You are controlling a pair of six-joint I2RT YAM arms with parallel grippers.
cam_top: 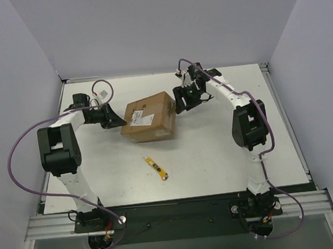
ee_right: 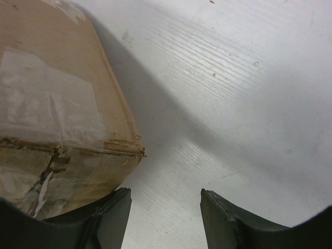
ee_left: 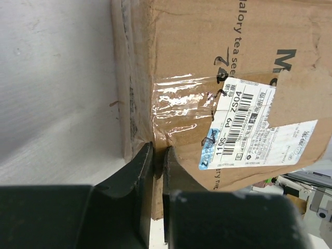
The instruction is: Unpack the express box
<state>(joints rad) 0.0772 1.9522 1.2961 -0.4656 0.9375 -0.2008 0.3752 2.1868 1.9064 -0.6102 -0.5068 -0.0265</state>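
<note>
The express box (cam_top: pixel 149 118) sits between both arms.
The left gripper (ee_left: pixel 158 155) pinches its corner edge; the right gripper (ee_right: pixel 166 199) stands apart, empty, beside it.

Express box (cam_top: pixel 149 117) on the worktop (cam_top: pixel 216 155), toward the far side. Left end effector (cam_top: pixel 121 121) at its left edge, right end effector (cam_top: pixel 179 101) just beside its right. Utility knife (cam_top: pixel 156 168) before it, nearer the arm bases.
</note>
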